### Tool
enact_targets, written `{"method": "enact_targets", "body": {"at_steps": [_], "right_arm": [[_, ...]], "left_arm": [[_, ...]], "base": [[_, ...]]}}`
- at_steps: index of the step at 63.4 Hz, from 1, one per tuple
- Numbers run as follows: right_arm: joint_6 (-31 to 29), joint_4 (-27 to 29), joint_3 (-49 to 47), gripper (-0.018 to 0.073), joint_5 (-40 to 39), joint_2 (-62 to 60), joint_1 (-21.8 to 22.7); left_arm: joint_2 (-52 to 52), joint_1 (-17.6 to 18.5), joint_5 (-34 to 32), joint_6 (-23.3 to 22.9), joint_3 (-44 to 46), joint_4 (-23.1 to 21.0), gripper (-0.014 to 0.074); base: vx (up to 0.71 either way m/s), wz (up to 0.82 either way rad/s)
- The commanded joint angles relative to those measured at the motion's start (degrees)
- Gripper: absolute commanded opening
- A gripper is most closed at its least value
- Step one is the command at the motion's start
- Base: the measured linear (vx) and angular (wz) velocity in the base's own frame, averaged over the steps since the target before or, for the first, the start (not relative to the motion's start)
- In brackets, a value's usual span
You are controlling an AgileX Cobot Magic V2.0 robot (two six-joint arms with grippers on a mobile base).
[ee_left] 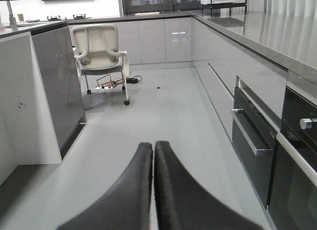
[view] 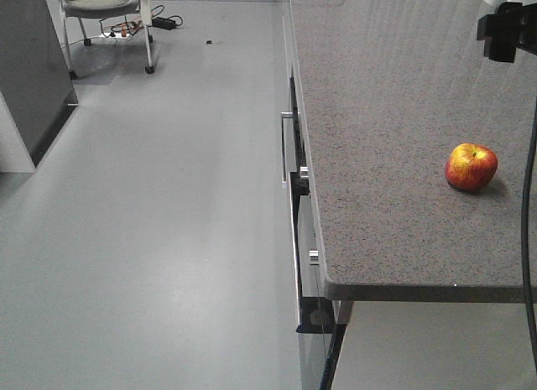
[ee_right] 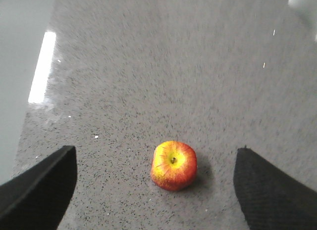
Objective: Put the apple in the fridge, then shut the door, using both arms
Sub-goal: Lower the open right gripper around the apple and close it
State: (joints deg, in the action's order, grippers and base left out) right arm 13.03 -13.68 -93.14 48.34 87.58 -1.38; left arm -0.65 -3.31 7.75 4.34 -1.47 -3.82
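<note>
Your apple (view: 471, 166) sits on the grey speckled counter (view: 377, 113). It is close to the end edge nearest the front camera and well away from the long edge with the drawers (view: 295, 205). Its stem dimple faces up. Your right gripper (ee_right: 154, 152) is wide open over it, with a black finger (ee_right: 44, 185) out to each side, and neither touches the apple. Your left gripper (ee_left: 153, 147) is squeezed closed with nothing in it. It points out over the grey floor (ee_left: 163, 106) beside the counter.
</note>
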Motion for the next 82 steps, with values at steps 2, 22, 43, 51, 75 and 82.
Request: {"method": "enact_targets", "body": {"at_steps": [2, 22, 43, 51, 75, 82], "right_arm": [[-4.49, 9.43, -7.44, 0.0608, 1.01, 4.20, 5.15], [-14.29, 20.64, -10.14, 0.0600, 1.91, 15.30, 11.05], [-14.90, 18.55, -10.14, 0.0597, -0.69, 22.11, 11.05], [-14.90, 18.61, -10.14, 0.0597, -1.71, 24.03, 11.05], [-15.08, 18.64, -10.14, 0.0594, -2.50, 29.51, 11.05], [-15.37, 18.64, -10.14, 0.0594, -2.50, 30.58, 11.05]], "left_arm": [[-0.80, -0.03, -4.43, -0.40, -1.23, -0.49, -0.0006], [-0.80, -0.03, -4.43, -0.40, -1.23, -0.49, -0.0006], [-0.80, -0.03, -4.43, -0.40, -1.23, -0.49, -0.0006], [-0.80, -0.03, -4.43, -0.40, -1.23, -0.49, -0.0006], [-0.80, -0.03, -4.43, -0.40, -1.23, -0.49, -0.0006], [-0.80, -0.03, -4.43, -0.40, -1.23, -0.49, -0.0006]], "base": [[0.00, 0.00], [0.00, 0.00], [0.00, 0.00], [0.00, 0.00], [0.00, 0.00], [0.00, 0.00]]}}
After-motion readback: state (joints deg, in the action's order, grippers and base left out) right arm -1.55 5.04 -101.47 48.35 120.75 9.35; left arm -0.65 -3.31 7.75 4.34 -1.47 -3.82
